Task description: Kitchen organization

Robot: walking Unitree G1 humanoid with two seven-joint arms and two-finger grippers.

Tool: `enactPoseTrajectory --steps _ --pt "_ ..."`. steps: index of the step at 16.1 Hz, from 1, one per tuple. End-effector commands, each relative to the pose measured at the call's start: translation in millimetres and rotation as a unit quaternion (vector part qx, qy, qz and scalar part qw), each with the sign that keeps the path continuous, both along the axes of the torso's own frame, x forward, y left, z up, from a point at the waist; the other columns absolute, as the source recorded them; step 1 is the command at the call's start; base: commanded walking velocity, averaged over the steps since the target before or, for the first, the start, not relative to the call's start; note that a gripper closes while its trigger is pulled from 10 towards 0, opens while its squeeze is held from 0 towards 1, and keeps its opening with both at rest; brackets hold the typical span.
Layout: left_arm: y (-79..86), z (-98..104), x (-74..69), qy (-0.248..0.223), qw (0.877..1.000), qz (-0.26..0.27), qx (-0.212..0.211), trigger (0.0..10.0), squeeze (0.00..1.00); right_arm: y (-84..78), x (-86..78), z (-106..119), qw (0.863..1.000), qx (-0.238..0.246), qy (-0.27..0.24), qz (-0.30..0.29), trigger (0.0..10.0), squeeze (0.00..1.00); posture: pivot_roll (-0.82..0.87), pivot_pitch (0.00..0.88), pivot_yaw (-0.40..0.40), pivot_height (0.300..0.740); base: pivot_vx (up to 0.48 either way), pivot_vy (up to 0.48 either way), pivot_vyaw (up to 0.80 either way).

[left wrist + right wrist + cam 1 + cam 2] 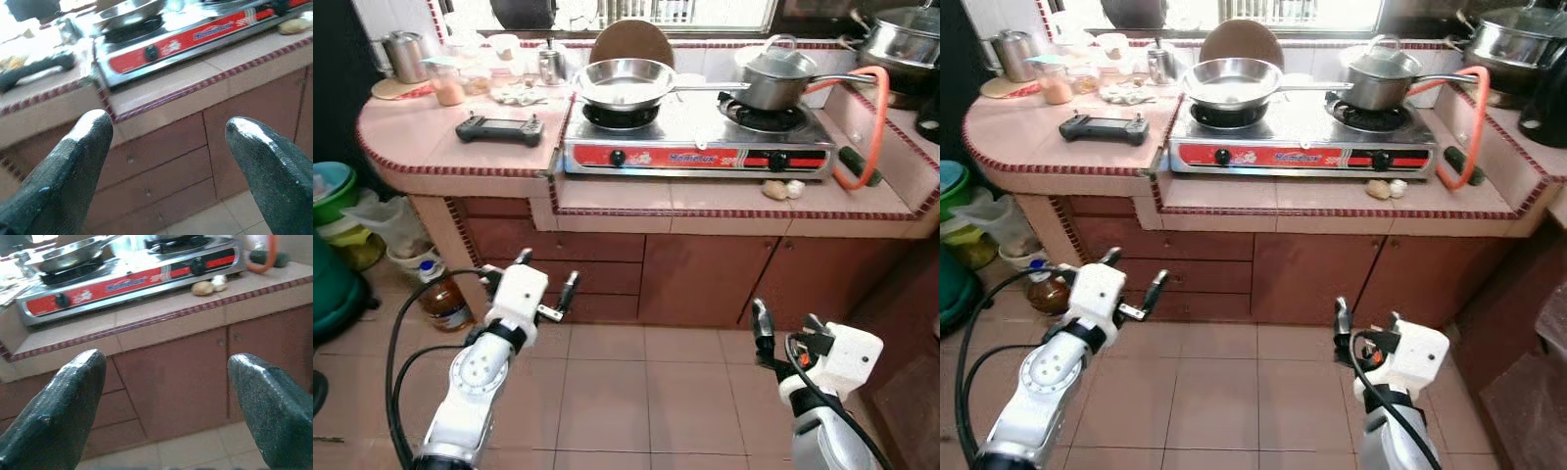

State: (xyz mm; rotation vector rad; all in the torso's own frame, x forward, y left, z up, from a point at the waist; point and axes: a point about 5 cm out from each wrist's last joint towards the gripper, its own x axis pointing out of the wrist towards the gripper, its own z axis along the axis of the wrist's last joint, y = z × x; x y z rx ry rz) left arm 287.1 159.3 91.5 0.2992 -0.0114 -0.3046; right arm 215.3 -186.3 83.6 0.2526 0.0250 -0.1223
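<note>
A two-burner gas stove [695,157] stands on the pink tiled counter [421,137]. A steel frying pan [625,82] sits on its left burner and a lidded pot [777,80] on its right one. A black handheld controller [499,128] lies left of the stove. Two pale lumps [783,188], like garlic or ginger, rest at the counter's front edge. My left gripper [546,274] is open and empty, in front of the drawers. My right gripper [786,328], open too, hangs before the cabinet doors [695,279]. Both sit at about countertop height.
Jars, a metal cup [406,56] and a small kettle crowd the counter's back left. An orange gas hose [879,117] loops beside the stove, under a large steel pot [901,39]. On the floor at left stand a brown bottle [440,299], bags and a green bucket [333,191].
</note>
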Motion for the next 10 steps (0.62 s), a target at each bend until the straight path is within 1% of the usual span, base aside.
enactPoseTrajectory --steps 1,2,4,5,7,9,10 --pt "0.8 0.9 3.9 0.001 1.000 0.000 -0.002 10.0 0.00 -5.0 -1.6 1.4 1.000 -0.005 -0.001 -0.012 10.0 0.00 0.18 0.000 -0.012 0.740 0.000 0.000 -0.75" --pt "2.3 0.1 4.5 0.004 1.000 0.007 -0.004 10.0 0.00 -5.6 -0.5 1.2 1.000 -0.011 0.002 -0.004 10.0 0.00 0.18 0.000 -0.015 0.740 0.000 0.000 -0.80" --pt "-0.3 -8.6 -5.7 0.013 1.000 0.000 -0.007 10.0 0.00 -5.7 2.1 0.6 1.000 -0.021 0.005 0.013 10.0 0.00 0.18 0.000 -0.035 0.740 0.000 0.000 -0.80" --pt "-4.1 -13.7 -12.9 0.017 1.000 -0.003 -0.012 10.0 0.00 -6.1 2.2 1.7 0.999 -0.026 0.007 0.021 10.0 0.00 0.18 0.000 -0.050 0.740 0.000 0.000 -0.80" --pt "-9.9 -18.5 -19.9 0.023 0.999 0.003 -0.026 10.0 0.00 -7.3 3.3 2.0 0.999 -0.032 0.013 0.032 10.0 0.00 0.19 0.000 -0.074 0.740 0.000 0.000 -0.80" --pt "-9.1 -18.4 -21.5 0.021 0.999 0.015 -0.031 10.0 0.00 -8.3 6.5 4.2 0.998 -0.037 0.013 0.042 10.0 0.00 0.19 0.000 -0.092 0.740 0.000 0.000 -0.80" --pt "-5.6 -17.8 -21.8 0.019 0.999 0.026 -0.033 10.0 0.00 -8.2 8.4 6.2 0.998 -0.039 0.012 0.050 10.0 0.00 0.19 0.000 -0.106 0.740 0.000 0.000 -0.80"
